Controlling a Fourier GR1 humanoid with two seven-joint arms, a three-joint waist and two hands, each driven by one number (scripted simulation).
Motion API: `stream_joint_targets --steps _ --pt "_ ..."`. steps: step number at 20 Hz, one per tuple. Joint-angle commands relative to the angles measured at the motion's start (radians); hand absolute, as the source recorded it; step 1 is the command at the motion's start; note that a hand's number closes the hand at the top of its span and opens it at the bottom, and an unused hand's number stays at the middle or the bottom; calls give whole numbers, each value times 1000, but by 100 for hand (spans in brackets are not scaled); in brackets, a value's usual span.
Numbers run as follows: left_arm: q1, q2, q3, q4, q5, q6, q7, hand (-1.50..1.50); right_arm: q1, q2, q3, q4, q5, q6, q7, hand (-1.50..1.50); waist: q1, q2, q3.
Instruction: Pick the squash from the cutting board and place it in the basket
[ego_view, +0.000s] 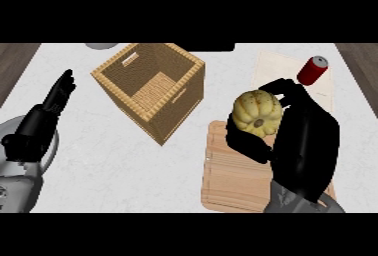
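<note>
A yellow ribbed squash is held in my right hand, whose fingers and thumb curl round it. It hangs above the far end of the wooden cutting board. The square wicker basket stands to the left of the squash, open at the top with nothing showing inside. My left hand rests open at the left edge, fingers pointing up.
A red can stands at the back right on a pale mat. A grey round object peeks in at the back edge, and a dark strip lies behind the basket.
</note>
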Motion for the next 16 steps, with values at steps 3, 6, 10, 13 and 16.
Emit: stream_joint_targets --steps 3,6,10,13,16 --pt "-27 -14 -12 -17 -24 2 31 0 -371 15 -26 21 -86 139 148 150 17 4 0" --pt "-34 -28 -8 27 -20 -6 -8 0 -523 16 -84 102 -238 156 164 150 23 6 -1" --pt "-31 -57 -38 6 -46 14 16 0 -723 16 -106 272 -317 137 263 150 34 5 -1" --pt "-18 -52 -41 -32 -41 0 33 0 -811 16 -139 450 -368 82 243 150 46 7 -1" --pt "-54 -28 -17 -12 -18 -32 44 0 -884 16 -190 622 -411 2 180 150 52 13 -1"
